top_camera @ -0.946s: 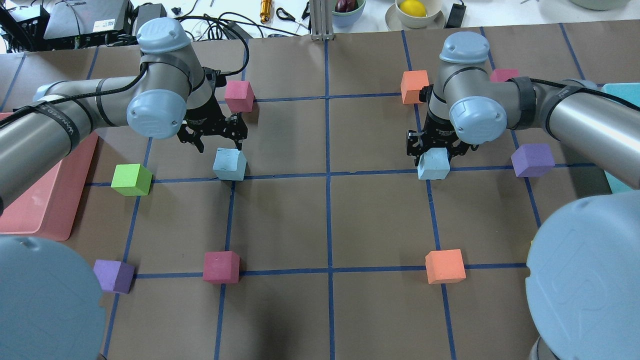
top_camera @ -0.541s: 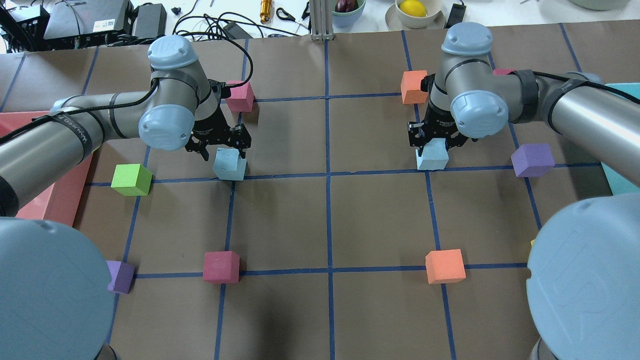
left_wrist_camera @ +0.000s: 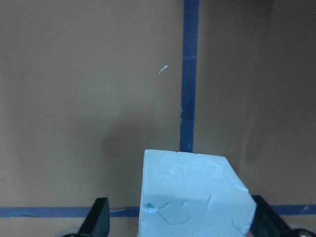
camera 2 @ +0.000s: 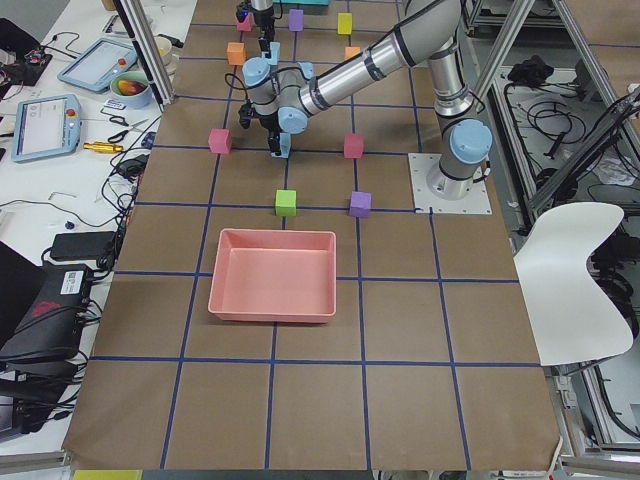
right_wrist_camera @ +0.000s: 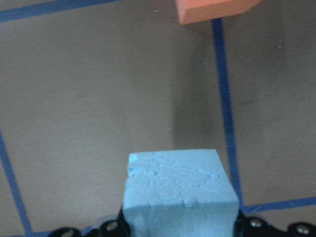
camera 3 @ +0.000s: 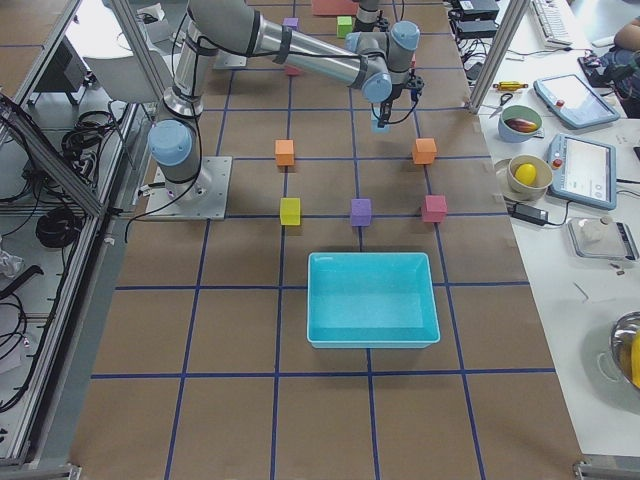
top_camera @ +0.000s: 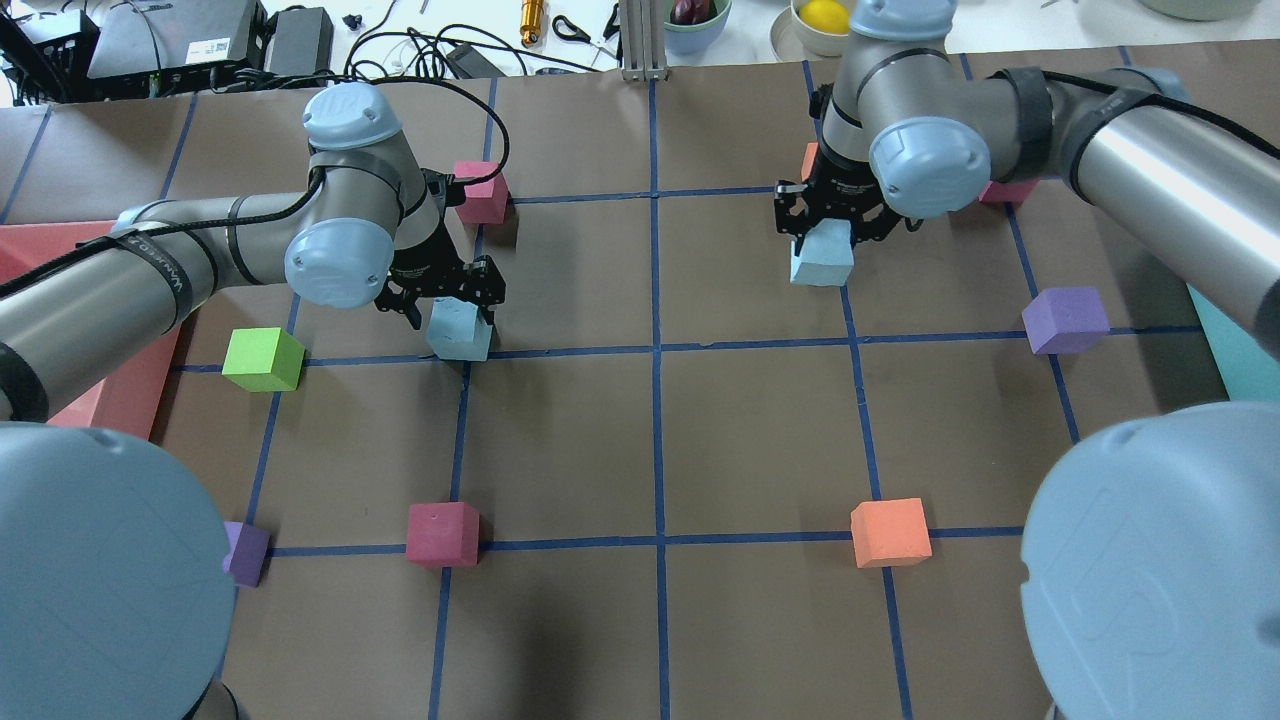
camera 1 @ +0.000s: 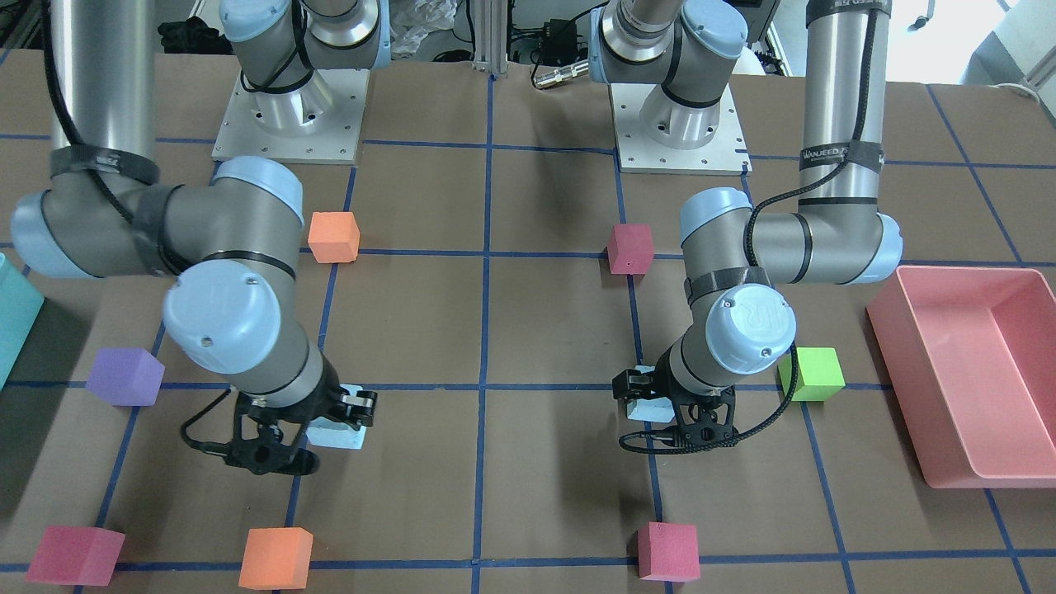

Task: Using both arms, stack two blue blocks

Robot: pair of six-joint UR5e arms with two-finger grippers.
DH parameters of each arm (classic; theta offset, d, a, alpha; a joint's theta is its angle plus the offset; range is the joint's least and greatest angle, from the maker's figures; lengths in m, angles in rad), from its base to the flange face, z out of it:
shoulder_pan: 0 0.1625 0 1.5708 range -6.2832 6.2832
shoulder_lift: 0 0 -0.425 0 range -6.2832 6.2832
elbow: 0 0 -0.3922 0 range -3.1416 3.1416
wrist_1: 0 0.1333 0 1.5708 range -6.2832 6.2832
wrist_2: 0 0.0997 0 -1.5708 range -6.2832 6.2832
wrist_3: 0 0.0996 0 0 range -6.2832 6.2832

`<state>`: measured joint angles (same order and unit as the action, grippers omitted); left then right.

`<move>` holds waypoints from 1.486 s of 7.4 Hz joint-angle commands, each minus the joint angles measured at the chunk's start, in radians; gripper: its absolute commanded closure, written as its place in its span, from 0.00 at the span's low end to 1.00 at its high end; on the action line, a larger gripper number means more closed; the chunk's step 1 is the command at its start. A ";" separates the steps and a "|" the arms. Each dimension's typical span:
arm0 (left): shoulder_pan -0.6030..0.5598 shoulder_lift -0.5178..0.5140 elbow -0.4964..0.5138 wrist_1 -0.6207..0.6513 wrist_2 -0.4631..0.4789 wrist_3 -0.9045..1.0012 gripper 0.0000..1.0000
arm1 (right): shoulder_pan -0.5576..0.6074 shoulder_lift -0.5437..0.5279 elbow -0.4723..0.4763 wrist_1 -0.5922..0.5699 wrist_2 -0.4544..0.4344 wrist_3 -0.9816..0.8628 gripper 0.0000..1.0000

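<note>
Overhead: the left pincer [top_camera: 452, 315] stands open astride the left blue block [top_camera: 460, 338], which sits on the table [top_camera: 560, 450] at a crossing of tape lines, near a green cube [top_camera: 262, 358]. The right pincer [top_camera: 826, 238] is clamped on the right blue block [top_camera: 822, 264].

Front view: each blue block shows only as a pale patch, partly hidden by its arm's wrist.

Side views: both pincers are too small to judge.

Left wrist view: the left blue block rests on the table. One finger [left_wrist_camera: 96, 219] stands apart from its side, and the other is close by the opposite side.

Right wrist view: the right blue block fills the gap between the fingers and is held clear of the table, with an orange cube [right_wrist_camera: 212, 10] beyond.
</note>
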<state>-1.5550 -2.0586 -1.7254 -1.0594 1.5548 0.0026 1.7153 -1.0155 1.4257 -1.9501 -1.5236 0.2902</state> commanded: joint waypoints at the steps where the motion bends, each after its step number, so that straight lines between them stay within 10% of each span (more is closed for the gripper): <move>1: 0.000 0.000 -0.008 0.029 0.001 -0.010 0.11 | 0.105 0.116 -0.144 0.007 0.003 0.101 1.00; 5: 0.000 0.015 -0.008 0.029 -0.039 -0.010 1.00 | 0.148 0.215 -0.231 0.002 0.011 0.136 1.00; 7: -0.002 0.031 0.021 0.015 -0.038 -0.007 1.00 | 0.148 0.227 -0.232 -0.004 0.031 0.132 1.00; 8: -0.002 0.028 0.062 0.007 -0.035 -0.007 1.00 | 0.148 0.235 -0.229 -0.006 0.031 0.135 0.80; 9: -0.002 0.015 0.117 -0.028 -0.033 -0.009 1.00 | 0.148 0.233 -0.225 -0.009 0.029 0.123 0.01; 11: -0.004 -0.001 0.255 -0.159 -0.038 -0.025 1.00 | 0.148 0.221 -0.225 -0.004 0.029 0.138 0.00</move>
<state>-1.5574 -2.0494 -1.5504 -1.1472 1.5190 -0.0100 1.8638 -0.7857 1.2004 -1.9567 -1.4942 0.4222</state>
